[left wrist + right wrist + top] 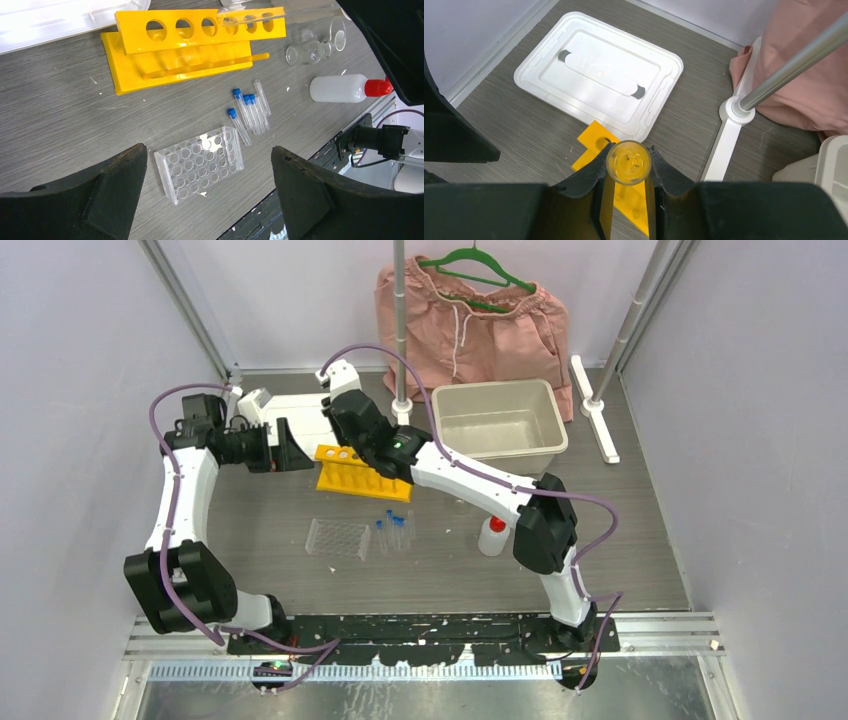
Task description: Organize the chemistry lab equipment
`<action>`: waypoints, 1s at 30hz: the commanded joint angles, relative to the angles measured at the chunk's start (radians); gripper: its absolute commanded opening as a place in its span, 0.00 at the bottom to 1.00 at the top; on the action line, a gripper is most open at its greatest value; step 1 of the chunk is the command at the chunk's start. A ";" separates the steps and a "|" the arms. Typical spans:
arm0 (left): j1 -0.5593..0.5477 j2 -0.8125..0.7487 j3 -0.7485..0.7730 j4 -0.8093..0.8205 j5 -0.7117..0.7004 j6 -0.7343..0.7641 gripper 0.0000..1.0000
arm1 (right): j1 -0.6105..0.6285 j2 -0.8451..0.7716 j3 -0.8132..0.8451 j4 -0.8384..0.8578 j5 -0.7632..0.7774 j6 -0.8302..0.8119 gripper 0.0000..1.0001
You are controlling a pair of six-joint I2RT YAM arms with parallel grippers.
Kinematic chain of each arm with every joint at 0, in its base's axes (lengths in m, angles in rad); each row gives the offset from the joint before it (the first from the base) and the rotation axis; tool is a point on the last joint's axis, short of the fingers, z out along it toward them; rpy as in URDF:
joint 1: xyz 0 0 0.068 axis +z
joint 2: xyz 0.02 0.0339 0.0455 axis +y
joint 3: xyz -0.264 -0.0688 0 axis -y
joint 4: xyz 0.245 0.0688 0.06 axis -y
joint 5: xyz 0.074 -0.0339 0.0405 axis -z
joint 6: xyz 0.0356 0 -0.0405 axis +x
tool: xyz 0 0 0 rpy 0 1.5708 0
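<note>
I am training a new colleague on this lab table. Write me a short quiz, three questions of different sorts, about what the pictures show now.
1. True or false: the left gripper is shut and holds something.
2. The right gripper holds a clear open-ended tube over which thing? A) the white flat lid; B) the yellow holed test-tube rack; C) the beige plastic bin.
3. Count: how many blue caps show among the small clear tubes lying on the grey table near the clear plastic holed tray?
Key: 1 false, its jaws stand wide open and empty; 2 B; 3 four.
</note>
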 commanded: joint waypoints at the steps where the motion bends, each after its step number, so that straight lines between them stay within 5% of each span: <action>1: 0.007 -0.008 0.030 0.016 0.012 0.014 0.94 | -0.002 -0.003 0.011 0.091 0.032 -0.028 0.01; 30: 0.009 -0.034 0.024 -0.003 -0.024 0.058 0.94 | 0.000 0.039 -0.093 0.100 0.023 0.015 0.01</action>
